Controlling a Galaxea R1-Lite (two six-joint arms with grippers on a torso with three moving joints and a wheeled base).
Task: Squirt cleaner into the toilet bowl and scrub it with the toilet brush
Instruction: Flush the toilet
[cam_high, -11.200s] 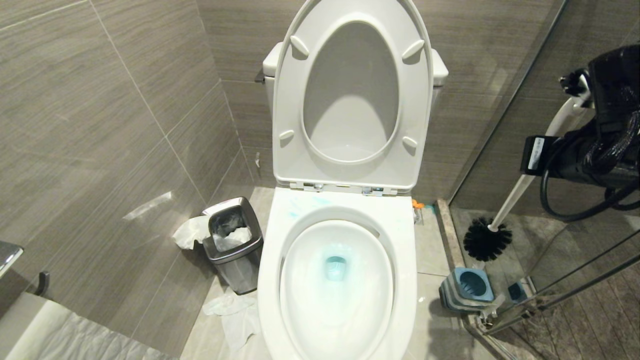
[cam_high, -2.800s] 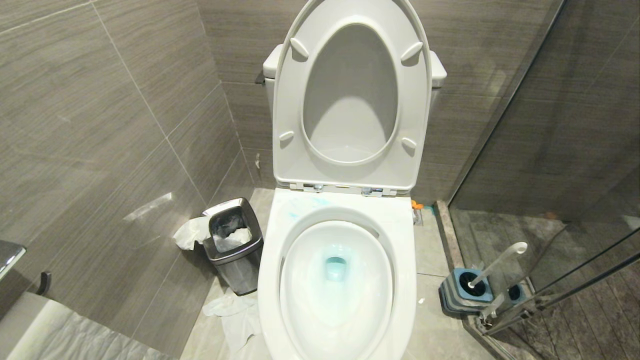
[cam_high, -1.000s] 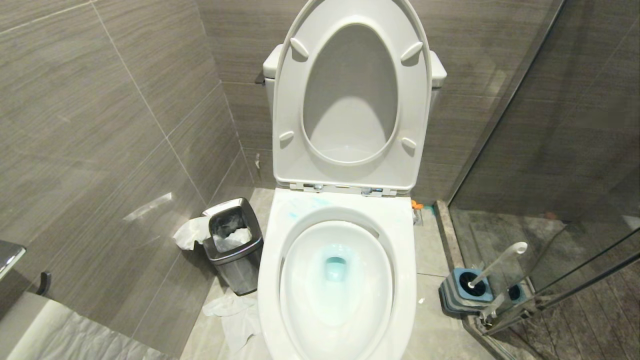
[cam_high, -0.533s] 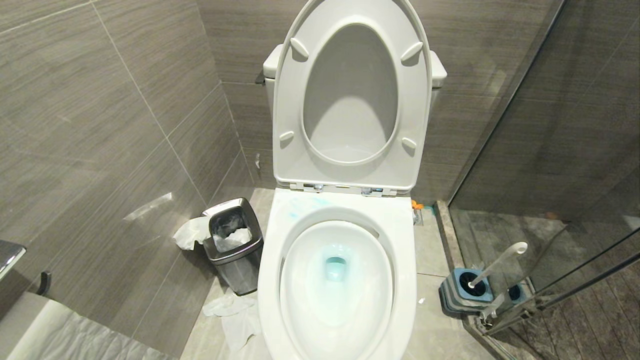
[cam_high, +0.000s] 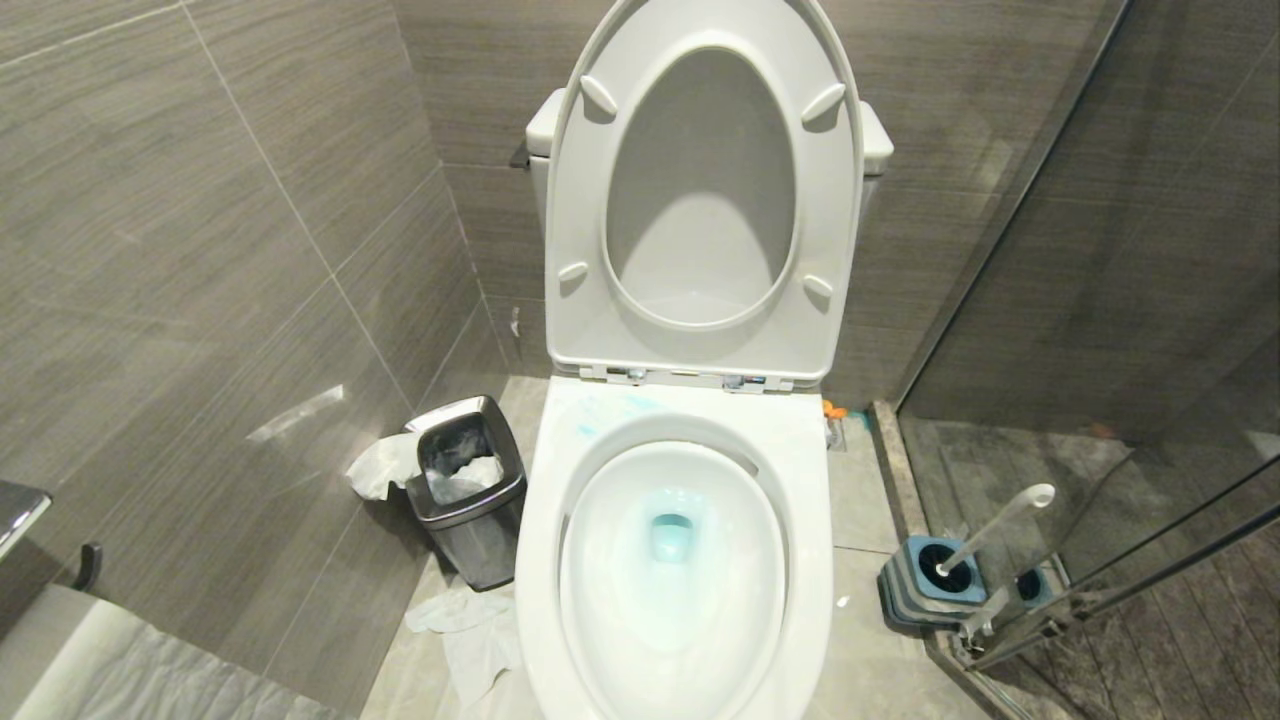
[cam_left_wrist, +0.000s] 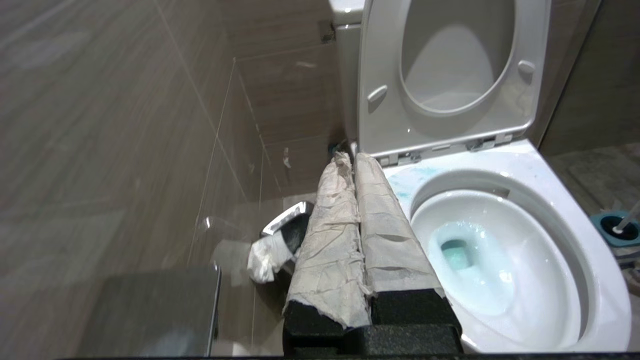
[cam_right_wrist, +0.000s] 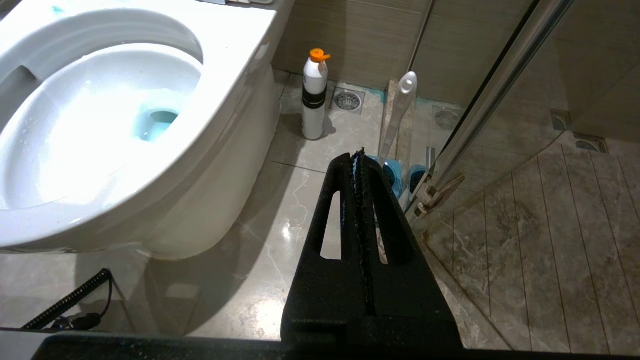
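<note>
At the left of the head view sits the steel waste bin (cam_high: 466, 478), mid-frame the toilet bowl (cam_high: 676, 575) tinted with cleaner (cam_high: 672, 530), lower right the toilet brush (cam_high: 990, 528) in its holder (cam_high: 925, 580): with the left gripper (cam_left_wrist: 353, 162) and right gripper (cam_right_wrist: 358, 159) shut and empty, flush next, keeping clear of the raised seat (cam_high: 700, 190).

Toilet brush (cam_high: 985, 529) out of the right end effector (cam_right_wrist: 358, 156), now head-down in its holder (cam_high: 935, 585).

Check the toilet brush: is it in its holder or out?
In. The toilet brush stands with its dark head sunk in the blue holder right of the toilet bowl, handle leaning, no gripper touching it.
</note>
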